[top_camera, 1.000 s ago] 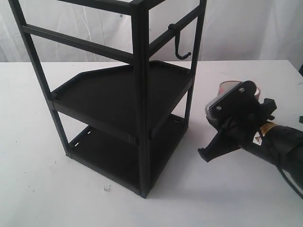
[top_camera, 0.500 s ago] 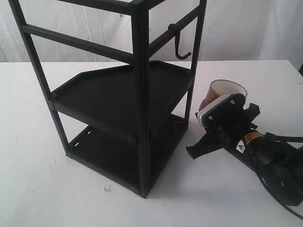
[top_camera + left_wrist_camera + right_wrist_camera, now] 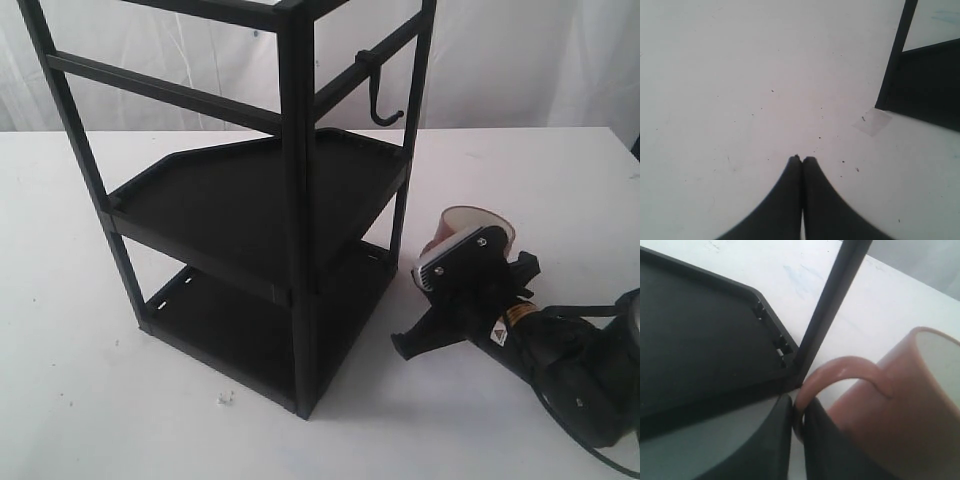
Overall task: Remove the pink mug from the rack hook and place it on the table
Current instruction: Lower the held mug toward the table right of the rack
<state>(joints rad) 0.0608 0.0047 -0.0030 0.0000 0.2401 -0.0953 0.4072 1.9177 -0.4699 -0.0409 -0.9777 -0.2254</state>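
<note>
The pink mug (image 3: pixel 458 226) is low over the white table (image 3: pixel 80 380), right of the black rack's foot, mostly hidden behind my right gripper (image 3: pixel 425 325). In the right wrist view the mug (image 3: pixel 900 415) shows its pink wall, white inside and loop handle (image 3: pixel 840 371); my right gripper (image 3: pixel 797 407) is shut on that handle. The rack hook (image 3: pixel 383 100) hangs bare from the upper bar. I cannot tell whether the mug's base touches the table. My left gripper (image 3: pixel 802 159) is shut on nothing, over bare table; it is out of the exterior view.
The tall black rack (image 3: pixel 290 230) with two shelves stands mid-table; its lower shelf corner and post (image 3: pixel 830 310) are close beside the mug. A rack post (image 3: pixel 895 55) and a piece of tape (image 3: pixel 872 121) lie near the left gripper. White curtain behind.
My right gripper has carried the mug down and to the left, closer to the rack's foot and lower toward the table. The rack, its hook and the left gripper's view stay unchanged.
</note>
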